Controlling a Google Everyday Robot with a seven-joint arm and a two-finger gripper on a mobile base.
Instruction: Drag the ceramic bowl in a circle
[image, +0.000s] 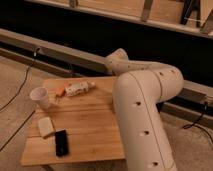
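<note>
The dark purple-maroon ceramic bowl does not show in the camera view; it is hidden or out of frame. My white arm (142, 115) fills the right side, rising from the bottom right to an elbow (119, 61) above the far right edge of the wooden table (90, 125). My gripper is not in view; it lies somewhere behind the arm.
On the table a white cup (39, 96) stands at the left edge. A white packet (79, 88) and a small orange item (60, 92) lie at the back. A pale block (45, 127) and a black phone (61, 142) lie at the front left. A low ledge with cables runs behind.
</note>
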